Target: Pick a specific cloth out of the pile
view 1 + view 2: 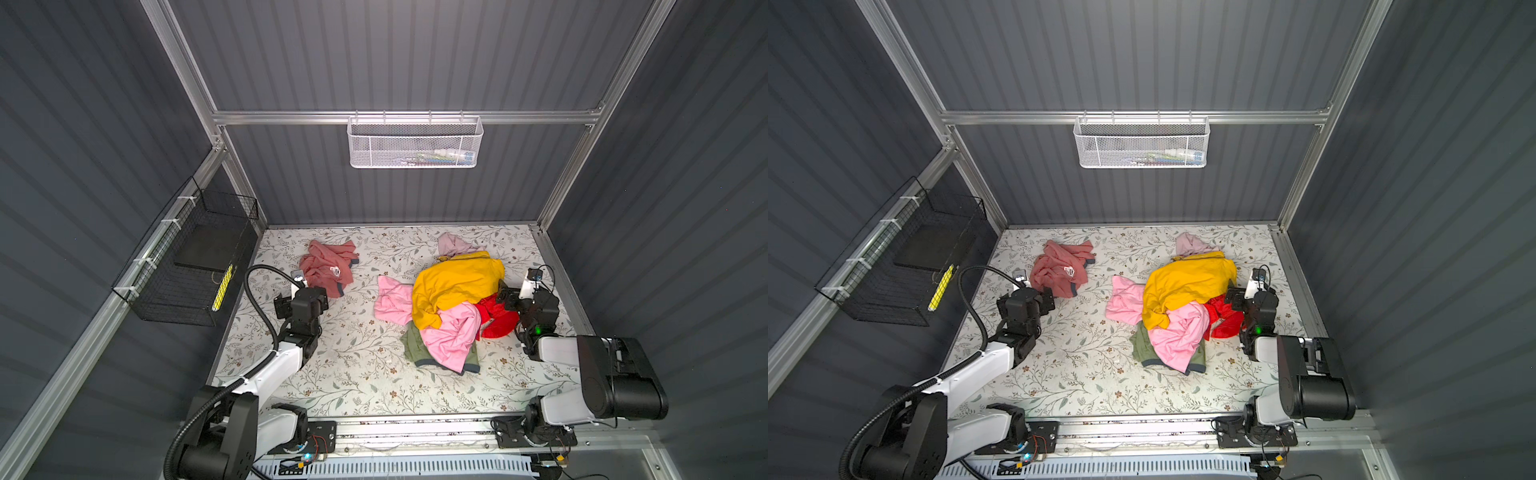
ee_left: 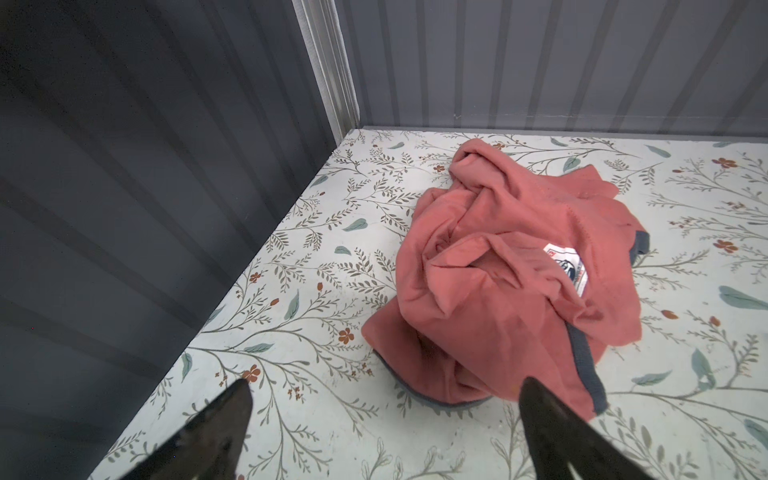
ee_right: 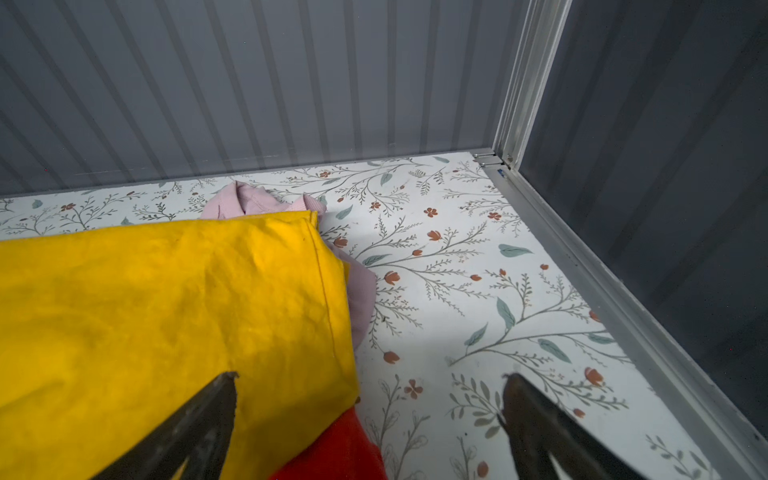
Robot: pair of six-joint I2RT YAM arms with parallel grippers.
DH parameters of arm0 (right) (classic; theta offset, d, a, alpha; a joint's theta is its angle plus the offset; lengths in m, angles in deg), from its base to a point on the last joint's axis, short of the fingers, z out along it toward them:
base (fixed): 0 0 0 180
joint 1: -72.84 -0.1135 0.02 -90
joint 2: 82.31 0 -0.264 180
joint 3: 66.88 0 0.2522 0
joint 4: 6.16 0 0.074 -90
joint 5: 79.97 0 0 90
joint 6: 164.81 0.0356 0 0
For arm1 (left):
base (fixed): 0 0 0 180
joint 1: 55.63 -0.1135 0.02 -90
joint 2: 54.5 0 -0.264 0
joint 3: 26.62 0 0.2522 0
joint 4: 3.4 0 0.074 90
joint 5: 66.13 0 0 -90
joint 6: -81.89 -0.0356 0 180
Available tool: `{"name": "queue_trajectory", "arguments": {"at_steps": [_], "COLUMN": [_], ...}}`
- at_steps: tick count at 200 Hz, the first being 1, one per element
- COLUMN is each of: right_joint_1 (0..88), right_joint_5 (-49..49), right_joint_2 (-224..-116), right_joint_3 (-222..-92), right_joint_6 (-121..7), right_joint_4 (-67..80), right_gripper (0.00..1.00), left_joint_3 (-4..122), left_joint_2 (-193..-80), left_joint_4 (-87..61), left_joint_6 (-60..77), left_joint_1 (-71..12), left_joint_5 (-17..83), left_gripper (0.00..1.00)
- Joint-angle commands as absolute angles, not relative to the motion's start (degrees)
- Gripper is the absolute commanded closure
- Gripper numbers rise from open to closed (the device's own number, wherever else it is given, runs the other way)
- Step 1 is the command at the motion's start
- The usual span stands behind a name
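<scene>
Mesh basket: small items. Wire basket: yellow stick. Left fingers, right fingers wide, empty.

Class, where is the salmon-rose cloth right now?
In both top views the cloth lies alone far left, apart from the pile, just beyond the left gripper.

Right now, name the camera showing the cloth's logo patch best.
Left wrist view: the logo patch sits large and sharp on the cloth. Both top views show a speck; the right wrist view, nothing.
</scene>
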State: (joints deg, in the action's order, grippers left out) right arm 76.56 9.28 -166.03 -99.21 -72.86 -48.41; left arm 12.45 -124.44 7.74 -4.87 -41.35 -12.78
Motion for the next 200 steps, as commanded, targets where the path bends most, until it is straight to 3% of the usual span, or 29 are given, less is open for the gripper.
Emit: {"name": "queue_trajectory", "arguments": {"at_steps": [1, 35, 90, 114, 132, 200], "right_joint_1": [76.8, 76.9, 77.1, 77.2, 77.3, 77.3], "right_joint_5": [7.9, 7.6, 7.3, 7.2, 7.1, 7.0], "right_joint_2": [-166.0, -165.9, -166.0, -166.0, -166.0, -165.9], "right_joint_3": [-99.7, -99.6, -99.6, -99.6, -99.6, -99.6], "right_joint_6": [-72.0, -72.0, -71.8, -71.8, -71.7, -71.7], "right_joint_4": [-47.6, -47.7, -47.7, -47.7, -47.7, -47.8], "right_gripper": [0.01, 0.01, 0.01, 0.01, 0.01, 0.01], "left_joint_3": [10.3, 8.7, 3.5, 8.7, 14.9, 14.4], "left_joint_2": [-129.5, -139.3, -155.4, -151.9, -152.5, -152.9], "left_joint_4": [22.4, 34.5, 61.0, 44.5, 33.0, 34.7], "left_joint_6": [-9.9, -11.2, -13.9, -11.2, -9.7, -9.0], "left_joint_1": [-41.0, -41.0, -44.1, -48.1, -50.6, -52.4], "left_joint_5": [-14.8, -13.2, -1.5, 8.0, 12.4, 14.9], "left_gripper": [0.00, 0.00, 0.01, 0.04, 0.00, 0.00]}}
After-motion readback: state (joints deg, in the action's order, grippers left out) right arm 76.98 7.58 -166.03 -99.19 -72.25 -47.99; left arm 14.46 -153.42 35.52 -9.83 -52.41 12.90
